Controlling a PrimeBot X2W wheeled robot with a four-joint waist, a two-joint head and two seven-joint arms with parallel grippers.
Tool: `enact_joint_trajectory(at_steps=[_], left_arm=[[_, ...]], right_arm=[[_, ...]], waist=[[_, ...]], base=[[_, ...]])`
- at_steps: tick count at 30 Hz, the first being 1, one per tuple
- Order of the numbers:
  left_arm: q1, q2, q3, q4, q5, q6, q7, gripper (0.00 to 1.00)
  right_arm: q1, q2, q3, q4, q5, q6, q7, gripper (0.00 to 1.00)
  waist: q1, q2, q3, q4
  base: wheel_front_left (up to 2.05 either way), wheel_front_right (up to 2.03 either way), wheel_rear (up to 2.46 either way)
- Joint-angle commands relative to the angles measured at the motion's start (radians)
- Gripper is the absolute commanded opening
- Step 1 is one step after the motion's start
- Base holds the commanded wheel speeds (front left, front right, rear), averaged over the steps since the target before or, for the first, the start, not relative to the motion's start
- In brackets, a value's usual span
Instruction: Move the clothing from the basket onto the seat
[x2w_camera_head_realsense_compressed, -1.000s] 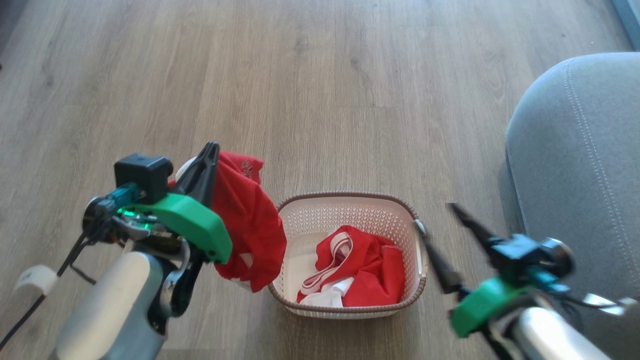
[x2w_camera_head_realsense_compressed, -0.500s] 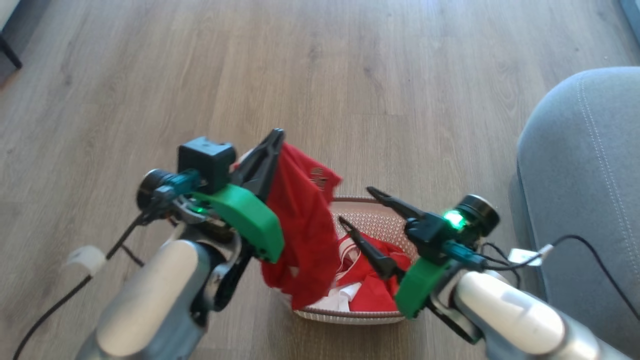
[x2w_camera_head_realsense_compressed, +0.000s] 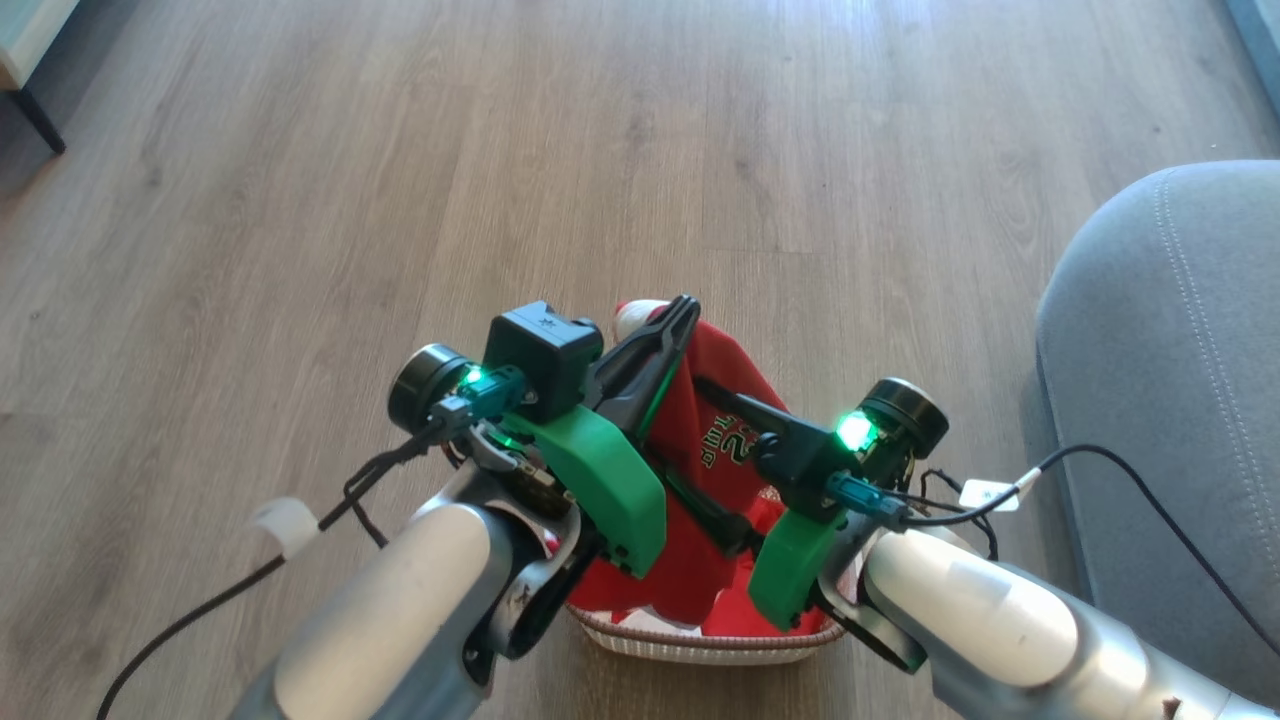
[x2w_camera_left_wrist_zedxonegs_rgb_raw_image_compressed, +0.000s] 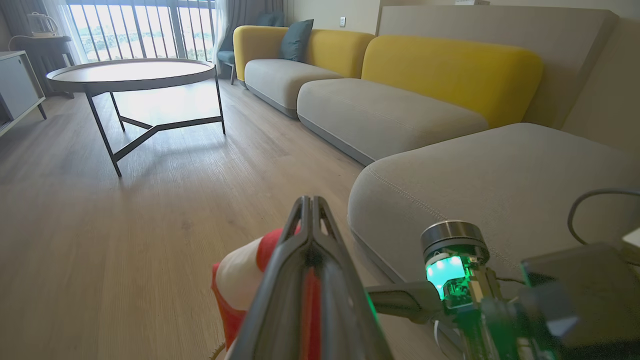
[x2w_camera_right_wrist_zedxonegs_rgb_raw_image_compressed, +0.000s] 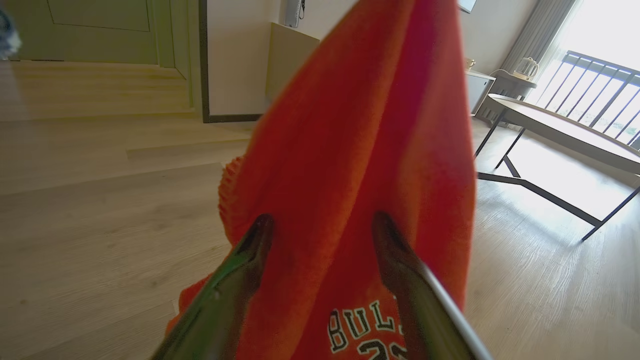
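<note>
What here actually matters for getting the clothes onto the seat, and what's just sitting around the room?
Part of the job:
- red clothing, pinched in the shut left tool
- right tool, open, close to the fabric
- basket
- grey seat

Just lying about:
- round table
- yellow-backed sofa

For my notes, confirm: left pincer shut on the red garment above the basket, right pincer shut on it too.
Wrong on the right pincer: it is open, as the right wrist view shows. The left pincer grips the red garment above the basket.
</note>
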Motion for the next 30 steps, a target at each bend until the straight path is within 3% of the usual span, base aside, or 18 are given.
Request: enact_joint_trajectory(at_steps=[1, 3, 4, 5, 6, 17, 19, 21, 22, 23, 24, 30], left_arm=[[-0.072, 0.001, 0.036, -0.041, 0.004, -0.001, 0.004, 0.0], [-0.069, -0.003, 0.03, -0.047, 0.002, -0.001, 0.007, 0.0], [-0.069, -0.005, 0.026, -0.05, 0.001, -0.002, 0.009, 0.0], [-0.067, -0.007, 0.023, -0.053, -0.001, -0.002, 0.01, 0.0], [-0.067, -0.009, 0.02, -0.056, -0.002, -0.001, 0.012, 0.0], [-0.059, -0.007, 0.016, -0.044, -0.004, 0.009, 0.006, 0.02], [-0.054, -0.006, 0.018, -0.037, -0.003, 0.011, -0.007, 0.33], [-0.046, -0.006, 0.022, -0.029, -0.004, 0.012, -0.025, 0.56], [-0.042, -0.006, 0.024, -0.025, -0.004, 0.012, -0.035, 0.82], [-0.038, -0.004, 0.026, -0.02, -0.004, 0.011, -0.046, 0.94], [-0.034, -0.002, 0.027, -0.013, -0.004, 0.008, -0.058, 1.0], [0.007, 0.01, 0.029, 0.037, -0.012, -0.006, -0.116, 1.0]], right_arm=[[-0.023, 0.011, -0.014, -0.018, -0.005, 0.007, -0.005, 1.0], [-0.023, 0.012, -0.023, -0.007, -0.017, 0.007, -0.005, 1.0], [-0.023, 0.013, -0.027, 0.0, -0.021, 0.007, -0.005, 0.49], [-0.022, 0.015, -0.031, 0.005, -0.024, 0.007, -0.005, 0.05], [-0.02, 0.018, -0.033, 0.009, -0.022, 0.007, -0.005, 0.0], [-0.01, 0.01, -0.044, 0.007, 0.001, 0.007, -0.005, 0.0], [-0.003, 0.001, -0.06, 0.002, 0.001, 0.007, -0.005, 0.0], [0.008, -0.011, -0.075, -0.006, -0.001, 0.007, -0.005, 0.0], [0.015, -0.019, -0.082, -0.011, -0.002, 0.007, -0.005, 0.0], [0.021, -0.028, -0.09, -0.017, -0.003, 0.007, -0.005, 0.0], [0.028, -0.038, -0.097, -0.023, -0.004, 0.007, -0.005, 0.0], [0.074, -0.108, -0.161, -0.082, -0.012, 0.007, -0.005, 0.0]], waist=[[0.0001, -0.0001, -0.001, -0.004], [0.0001, -0.0001, -0.003, -0.008], [0.0001, -0.0001, -0.004, -0.01], [0.0001, -0.0001, -0.004, -0.012], [0.0001, -0.0001, -0.004, -0.015], [0.0001, -0.0001, -0.005, -0.042], [0.0001, -0.0001, -0.004, -0.047], [0.0001, -0.0001, -0.004, -0.054], [0.0001, -0.0001, -0.003, -0.059], [0.0001, -0.0001, -0.003, -0.065], [0.0001, -0.0001, -0.002, -0.072], [0.0001, -0.0001, 0.007, -0.132]], base=[[0.0, 0.0, 0.0], [0.0, 0.0, 0.0], [0.0, 0.0, 0.0], [0.0, 0.0, 0.0], [0.0, 0.0, 0.0], [0.0, 0.0, 0.0], [0.0, 0.0, 0.0], [0.0, 0.0, 0.0], [0.0, 0.0, 0.0], [0.0, 0.0, 0.0], [0.0, 0.0, 0.0], [0.0, 0.0, 0.0]])
